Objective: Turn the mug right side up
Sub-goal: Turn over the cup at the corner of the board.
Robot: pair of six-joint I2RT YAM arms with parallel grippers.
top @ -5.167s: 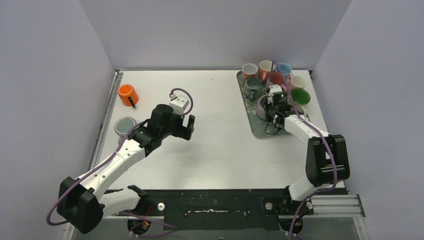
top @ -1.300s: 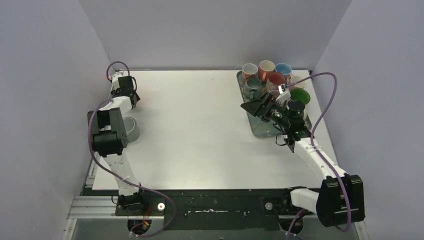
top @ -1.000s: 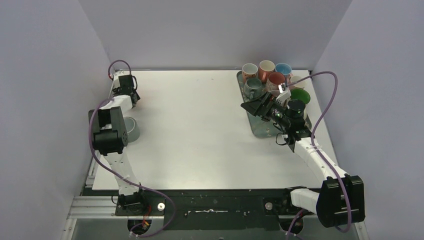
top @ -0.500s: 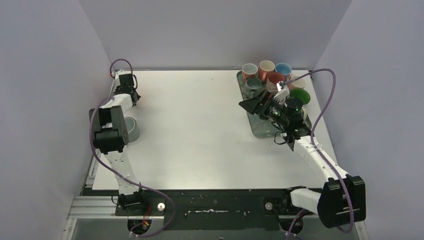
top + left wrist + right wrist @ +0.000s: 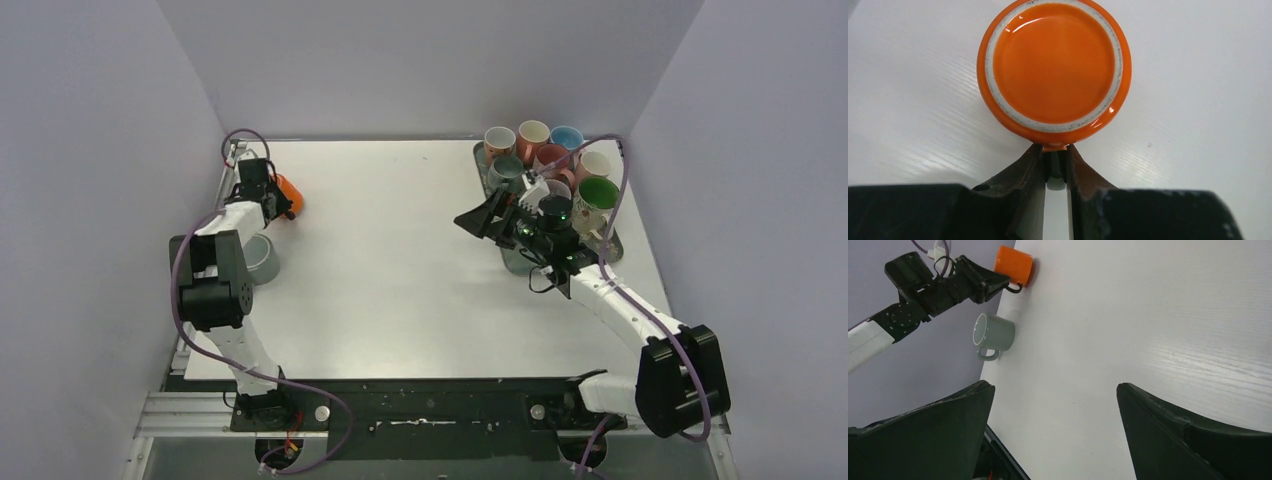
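On my overhead feed the glossy orange ceramic mug [image 5: 288, 195] sits at the far left corner of the white surface [image 5: 400, 270], close to its left edge. From the left wrist camera I am looking straight at its base, a glazed orange disc ringed by a bare white band, so it is upside down. I cannot tell whether the rim lies flat on the surface or is slightly tipped. The left fingers [image 5: 1015, 176] are drawn almost together, pinching the mug's thin dark handle [image 5: 1054, 167], which sticks out from the side of the mug nearest that camera. I read the left arm as stretched out along the left edge of the surface. Just nearer to me than the orange mug stands a plain grey ceramic mug [image 5: 262, 256], upright with its mouth open to the overhead view and well apart from the fingers. On the other side, the right fingers [image 5: 938, 425] are spread wide with nothing between them. They hang over the surface just left of the dark green tray [image 5: 515, 258] and point across towards the left side, so that wrist camera takes in both left-hand mugs. The tray lies at the far right and carries a crowd of upright mugs, among them a white mug with a green inside [image 5: 598, 192].
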